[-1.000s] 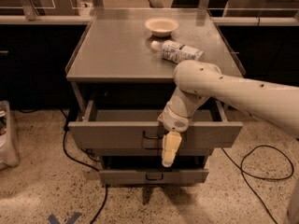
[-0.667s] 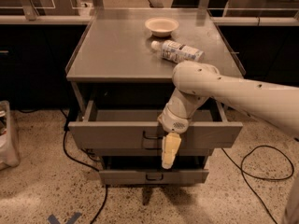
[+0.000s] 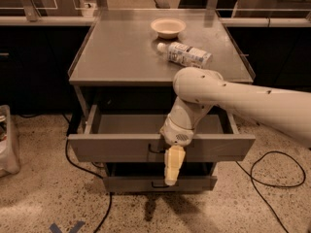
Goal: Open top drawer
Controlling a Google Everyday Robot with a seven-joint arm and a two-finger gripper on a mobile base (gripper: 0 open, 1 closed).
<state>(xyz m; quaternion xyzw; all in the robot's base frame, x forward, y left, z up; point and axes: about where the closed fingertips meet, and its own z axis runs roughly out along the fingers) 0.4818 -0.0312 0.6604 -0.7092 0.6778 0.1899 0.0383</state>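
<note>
The top drawer (image 3: 112, 148) of the grey metal cabinet stands pulled out. Its wide grey front faces me and its plain grey tray (image 3: 131, 123) shows behind it. A small dark wire handle (image 3: 154, 149) sits at the centre of the front. My gripper (image 3: 174, 166) hangs pointing down in front of the drawer front, just right of the handle, at the end of the white arm (image 3: 243, 101) that comes in from the right. A narrower grey drawer front (image 3: 131, 182) below is only slightly out.
On the cabinet top (image 3: 112, 52) stand a pale bowl (image 3: 168, 27) and a plastic bottle (image 3: 187, 55) lying on its side. Black cables (image 3: 272, 178) run over the speckled floor on both sides. A pale bin (image 3: 7, 140) stands at the left edge.
</note>
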